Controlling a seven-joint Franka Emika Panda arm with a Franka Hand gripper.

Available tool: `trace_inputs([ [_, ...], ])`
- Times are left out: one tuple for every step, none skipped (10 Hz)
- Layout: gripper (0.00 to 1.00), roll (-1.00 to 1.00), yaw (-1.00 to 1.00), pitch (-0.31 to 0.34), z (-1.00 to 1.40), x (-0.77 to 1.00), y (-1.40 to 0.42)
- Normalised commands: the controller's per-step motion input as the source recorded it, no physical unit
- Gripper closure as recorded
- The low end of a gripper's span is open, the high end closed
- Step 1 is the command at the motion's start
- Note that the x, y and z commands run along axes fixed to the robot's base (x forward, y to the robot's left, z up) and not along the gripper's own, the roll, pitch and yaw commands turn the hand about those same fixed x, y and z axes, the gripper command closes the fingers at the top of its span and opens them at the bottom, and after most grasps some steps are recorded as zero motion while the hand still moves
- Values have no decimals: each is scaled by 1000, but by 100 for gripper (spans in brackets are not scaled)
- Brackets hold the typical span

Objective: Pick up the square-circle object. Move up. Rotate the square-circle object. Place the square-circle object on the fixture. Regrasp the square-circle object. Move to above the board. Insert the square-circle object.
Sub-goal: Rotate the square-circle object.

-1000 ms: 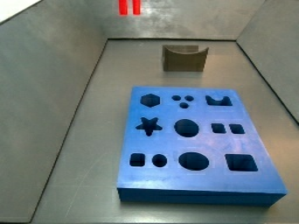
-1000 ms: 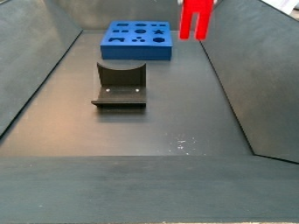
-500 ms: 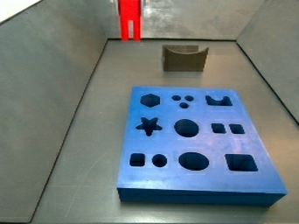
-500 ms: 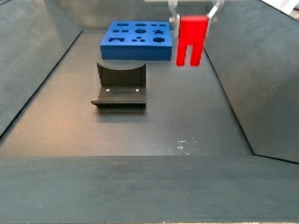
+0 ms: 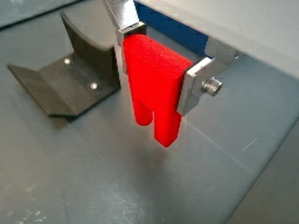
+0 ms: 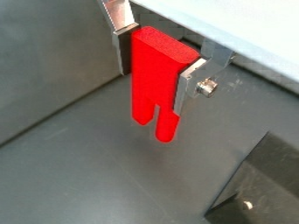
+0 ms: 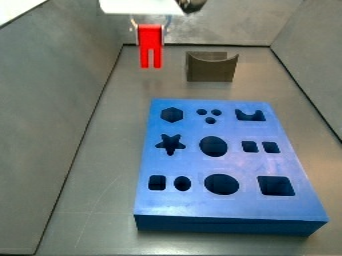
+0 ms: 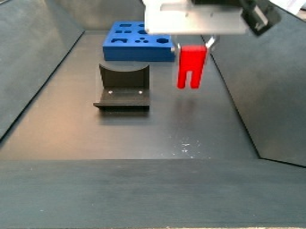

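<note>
My claw (image 5: pixel 158 66) gripped the red block (image 5: pixel 156 87), prongs down, upper middle of frame, beside the fixture (image 5: pixel 68 74).

The gripper (image 5: pixel 158 66) has two flat silver plate fingers (image 6: pixel 117 17), one fastened with a round silver bolt head that shows in both wrist views. In both side views its body is a pale, boxy block, with what may be a dark fitting at one corner.

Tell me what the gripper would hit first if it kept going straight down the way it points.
Probably bare floor. The gripper holds the red block prongs down, beside the fixture, not over it; the prongs would likely touch first.
</note>
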Motion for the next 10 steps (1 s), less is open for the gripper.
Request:
trace_inputs([
  [100,-25,-50,-45,-668,17,38],
  [100,-14,-52,-38,-409,19,33],
  [100,-8,-51,-32,-256,22,35],
  [100,-6,-50,-10,-196,2,33],
  [100,-6,-50,-10,-196,2,33],
  [100,-7,-50,-5,-203,-7,35],
  [100,-7,-49,-7,-201,-4,36],
  [100,-7,-49,-7,-200,-2,36],
  [0,-7,-49,-7,0,0,0],
  [0,-5,-45,-12,1000,0,0],
])
